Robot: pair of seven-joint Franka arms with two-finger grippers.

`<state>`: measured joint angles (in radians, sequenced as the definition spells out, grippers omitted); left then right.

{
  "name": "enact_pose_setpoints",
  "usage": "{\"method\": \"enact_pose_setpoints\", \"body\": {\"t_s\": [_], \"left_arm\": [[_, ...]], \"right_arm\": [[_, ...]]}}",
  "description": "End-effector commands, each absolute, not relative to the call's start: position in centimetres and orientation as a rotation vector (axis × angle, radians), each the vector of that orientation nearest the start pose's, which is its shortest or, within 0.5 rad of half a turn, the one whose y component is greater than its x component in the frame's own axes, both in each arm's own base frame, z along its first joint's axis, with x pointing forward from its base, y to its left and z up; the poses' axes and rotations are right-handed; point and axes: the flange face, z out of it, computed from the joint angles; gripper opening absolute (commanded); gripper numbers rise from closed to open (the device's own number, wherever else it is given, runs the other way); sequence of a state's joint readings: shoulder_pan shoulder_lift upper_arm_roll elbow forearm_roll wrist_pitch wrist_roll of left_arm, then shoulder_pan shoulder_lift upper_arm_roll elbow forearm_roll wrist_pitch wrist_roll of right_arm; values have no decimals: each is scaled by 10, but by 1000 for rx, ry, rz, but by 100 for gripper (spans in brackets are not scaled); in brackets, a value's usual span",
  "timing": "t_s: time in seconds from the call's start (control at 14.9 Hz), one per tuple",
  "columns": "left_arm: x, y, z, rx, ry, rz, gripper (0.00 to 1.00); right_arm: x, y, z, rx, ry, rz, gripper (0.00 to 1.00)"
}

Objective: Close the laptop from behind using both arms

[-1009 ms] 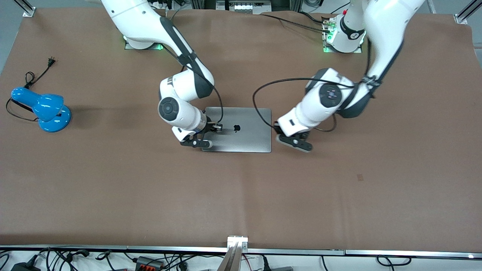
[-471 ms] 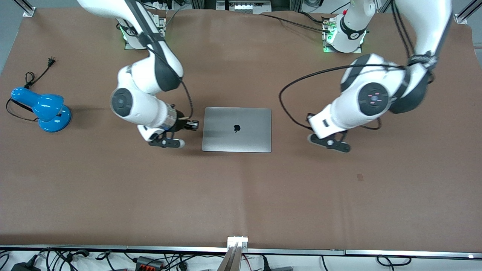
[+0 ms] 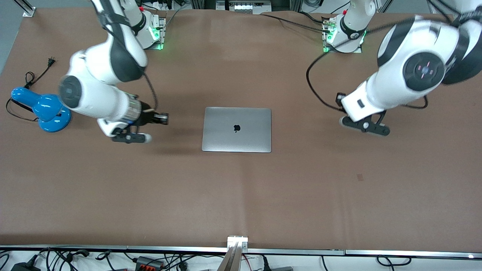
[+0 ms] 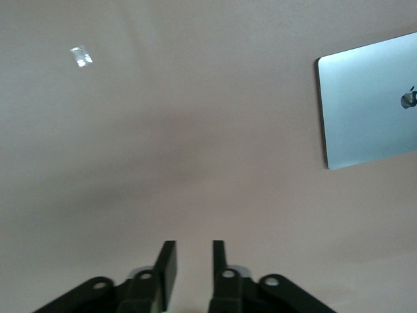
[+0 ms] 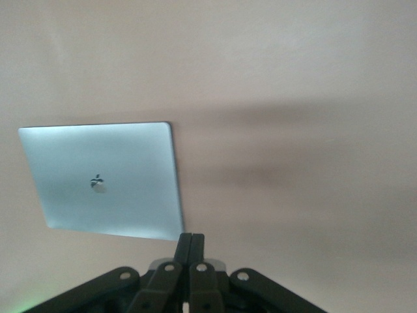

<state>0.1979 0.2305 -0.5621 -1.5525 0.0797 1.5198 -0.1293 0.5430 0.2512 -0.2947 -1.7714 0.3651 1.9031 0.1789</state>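
— Grippers, frame left to right?
— Right gripper [image 3: 160,119] at left-centre, over bare table [image 3: 241,195], fingers pressed together. Laptop [image 3: 237,129] lies closed, frame centre. Left gripper [image 4: 193,268] at right, fingers slightly parted, holding nothing.

Matt brushed-metal laptop [image 3: 236,129], smooth matt brown table cover [image 3: 241,195], glossy blue plastic lamp [image 3: 42,108], glossy white arm shells

left pincer [image 4: 193,261] slightly parted, right pincer [image 5: 190,246] closed, both aloft
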Motion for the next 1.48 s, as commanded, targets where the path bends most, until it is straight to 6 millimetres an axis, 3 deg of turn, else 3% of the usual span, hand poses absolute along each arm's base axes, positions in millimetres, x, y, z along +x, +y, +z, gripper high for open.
{"method": "enact_pose_setpoints", "body": {"t_s": [0.0, 0.27, 0.4, 0.54, 0.81, 1.14, 1.35, 1.41], "left_arm": [[563, -162, 540, -3054, 397, 299, 100], [563, -106, 588, -3060, 580, 390, 100], [558, -86, 597, -3056, 603, 459, 100], [560, -81, 596, -3066, 590, 470, 100], [564, -53, 592, -3117, 470, 483, 100], [561, -6, 588, -3248, -5, 449, 100], [537, -8, 592, -3238, -48, 258, 100], [530, -19, 593, -3228, -21, 190, 100]], "right_arm": [[576, 156, 455, -2933, 32, 232, 0], [575, 116, 508, -3007, -17, 185, 0], [571, 111, 514, -3052, -48, 223, 0], [572, 109, 531, -3059, -77, 210, 0], [575, 103, 535, -3101, -220, 185, 0], [586, 72, 538, -3096, -270, 172, 0], [589, 42, 536, -3076, -310, 171, 0], [591, 38, 535, -3081, -326, 175, 0]]}}
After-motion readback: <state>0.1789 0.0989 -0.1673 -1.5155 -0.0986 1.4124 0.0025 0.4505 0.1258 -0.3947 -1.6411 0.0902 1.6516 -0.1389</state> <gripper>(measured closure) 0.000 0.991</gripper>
